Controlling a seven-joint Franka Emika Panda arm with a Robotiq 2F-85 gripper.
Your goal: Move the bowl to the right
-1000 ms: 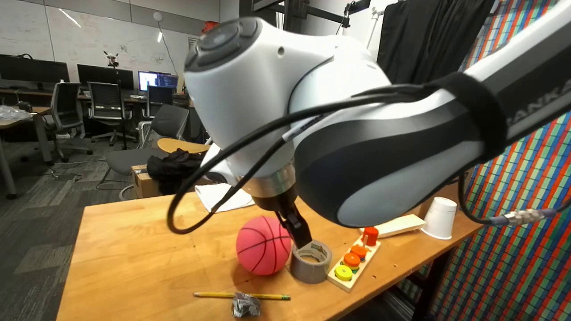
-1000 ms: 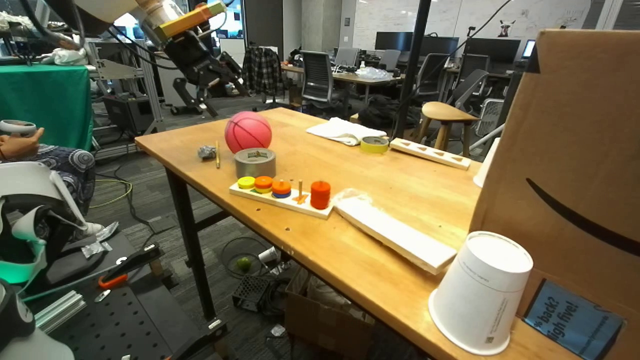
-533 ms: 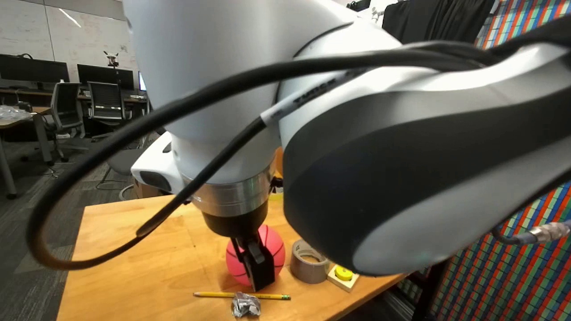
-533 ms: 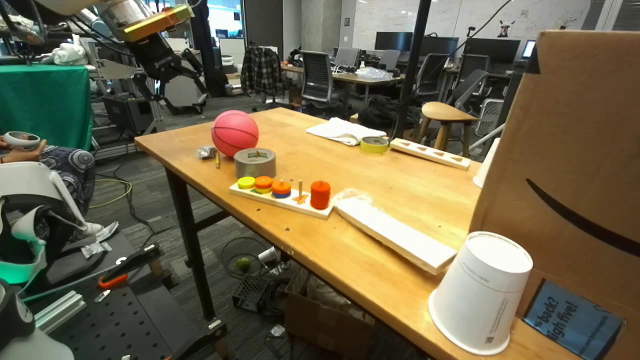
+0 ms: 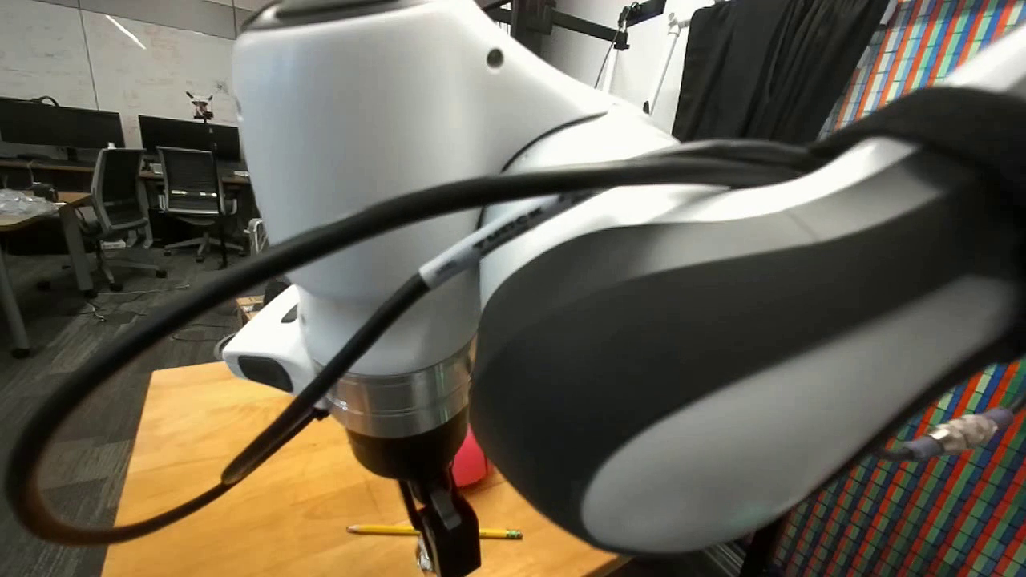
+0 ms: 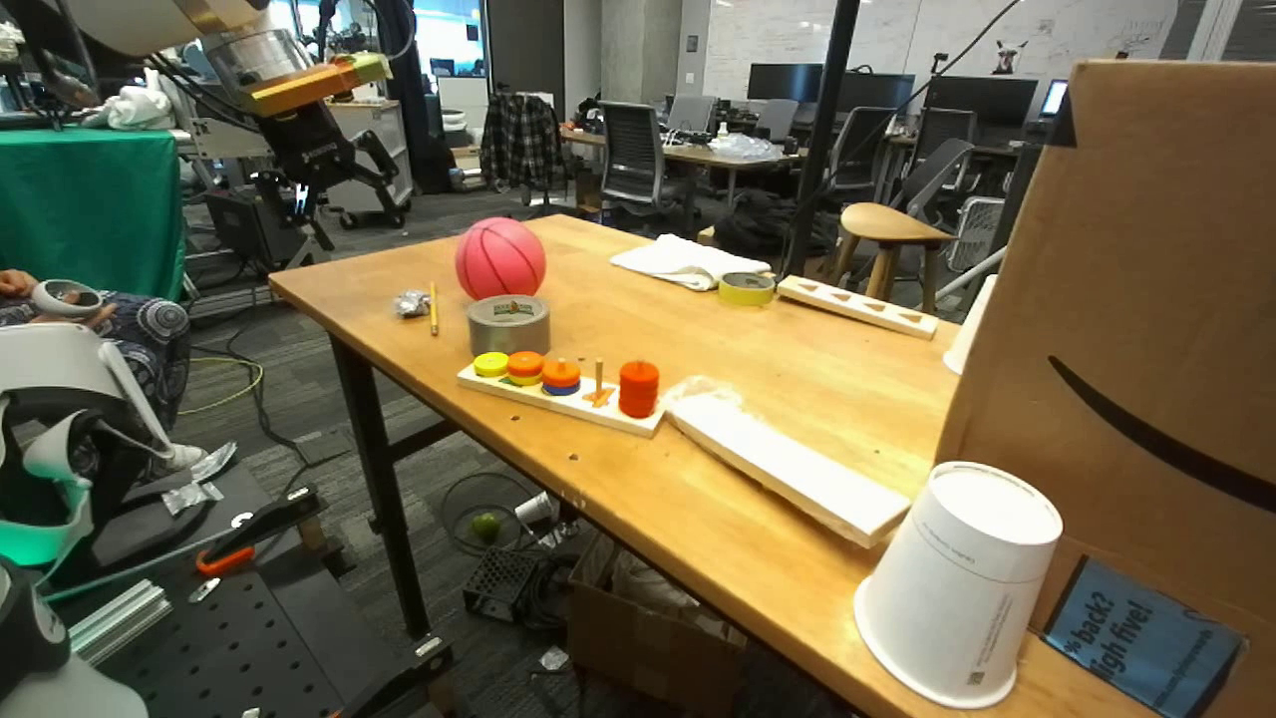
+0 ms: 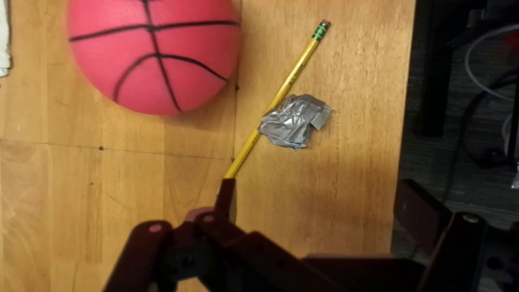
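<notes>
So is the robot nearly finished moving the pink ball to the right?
Looks done: not much. In an exterior view, the pink ball moved, then came back about where it was a second ago. In hand: nothing. The gripper is open, apart from the ball. Left, probably: getting the ball right so it stays.

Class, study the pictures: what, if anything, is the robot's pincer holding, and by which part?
Nothing is held: in the wrist view the pincer stands open, jaws wide apart, and the pink ball sits apart from it.
</notes>
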